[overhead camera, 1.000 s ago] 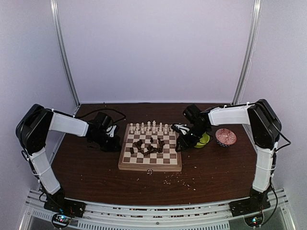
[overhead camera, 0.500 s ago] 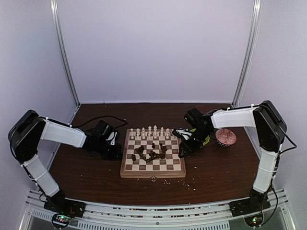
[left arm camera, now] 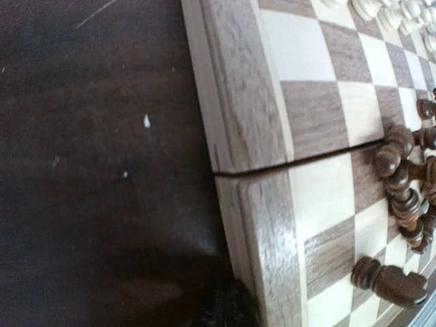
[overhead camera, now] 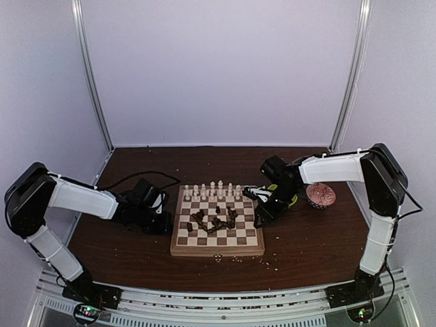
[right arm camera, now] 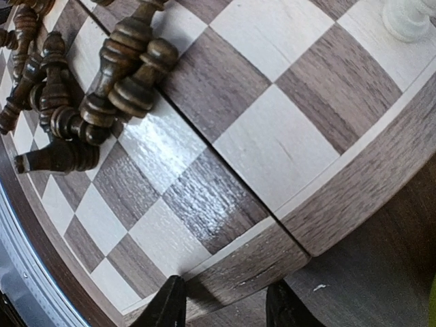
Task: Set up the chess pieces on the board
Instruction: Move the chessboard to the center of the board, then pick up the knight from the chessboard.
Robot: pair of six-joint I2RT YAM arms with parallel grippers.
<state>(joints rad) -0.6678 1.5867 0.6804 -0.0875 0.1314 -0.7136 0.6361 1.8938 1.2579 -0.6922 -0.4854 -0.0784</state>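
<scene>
1. Black fingers of the right gripper straddle the board rim, parted, probably steadying it.
2. Left gripper sits clenched, empty, at the opposite edge.
3. Dark pieces lie heaped mid-board; white pieces stand along the far row.

Chess pieces heaped mid-board, others along far edge

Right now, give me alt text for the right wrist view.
A wooden chessboard seen close and tilted, dark brown chess pieces lying in a heap at upper left. One cream piece stands at the top right corner, and two dark fingers straddle the board's near rim.
</scene>
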